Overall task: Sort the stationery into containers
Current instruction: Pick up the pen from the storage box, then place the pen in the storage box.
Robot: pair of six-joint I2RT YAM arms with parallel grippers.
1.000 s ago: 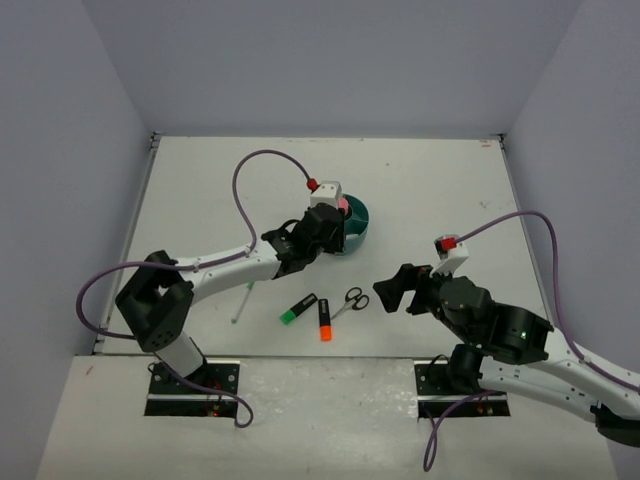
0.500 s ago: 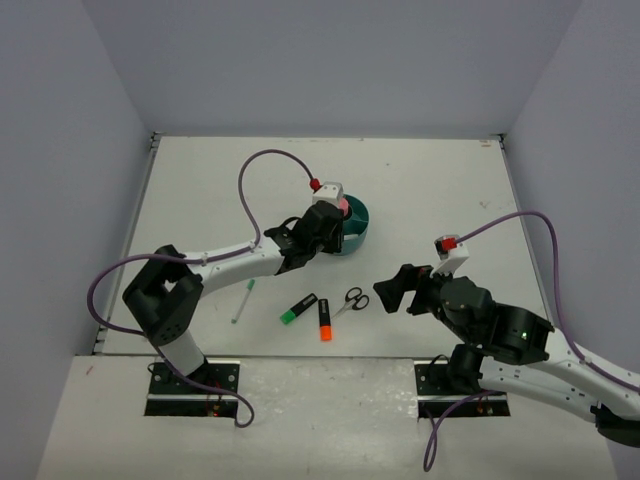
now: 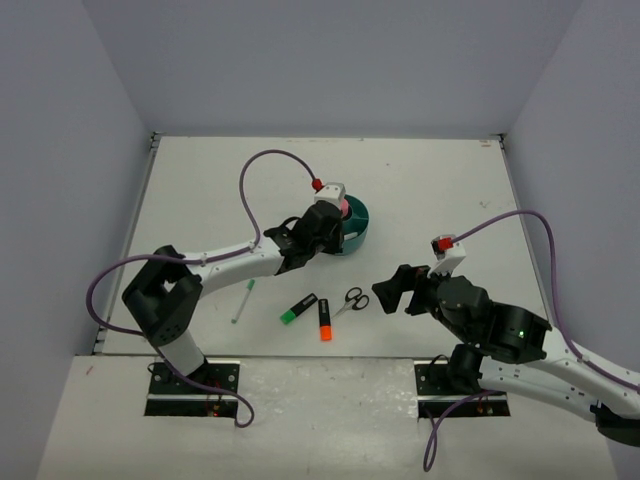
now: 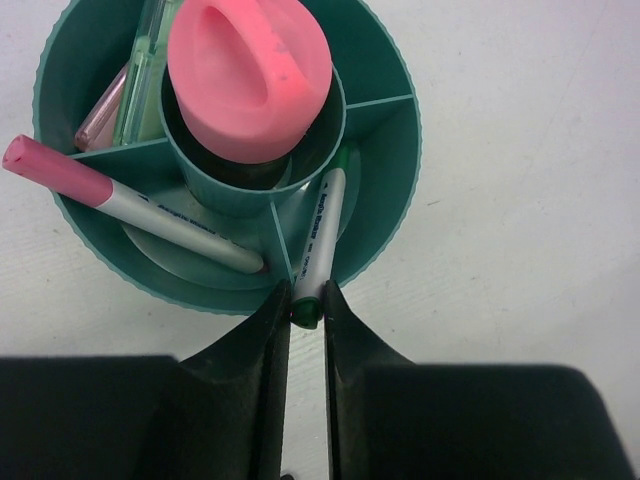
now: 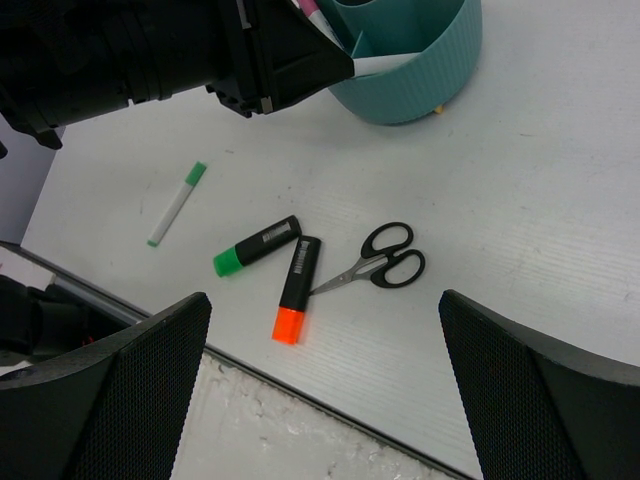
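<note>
Teal organizer point(image 4: 395, 200) sits right under my left gripper point(image 4: 305, 325), whose jaws pinch the green end of a white pen point(image 4: 320, 225) that leans over the rim into one compartment. A pink-capped glue stick point(image 4: 250, 70) fills the central well. My right gripper point(image 5: 320, 370) hangs spread wide above the scissors point(image 5: 380, 265), orange highlighter point(image 5: 296, 288) and green highlighter point(image 5: 257, 246) on the table point(image 5: 520, 200).

No text was legible: blue print on the green-tipped pen point(image 4: 318, 235) and pink-capped pen point(image 4: 160, 218), and white print on the green highlighter point(image 5: 257, 246) and orange highlighter point(image 5: 297, 280), was too small.
</note>
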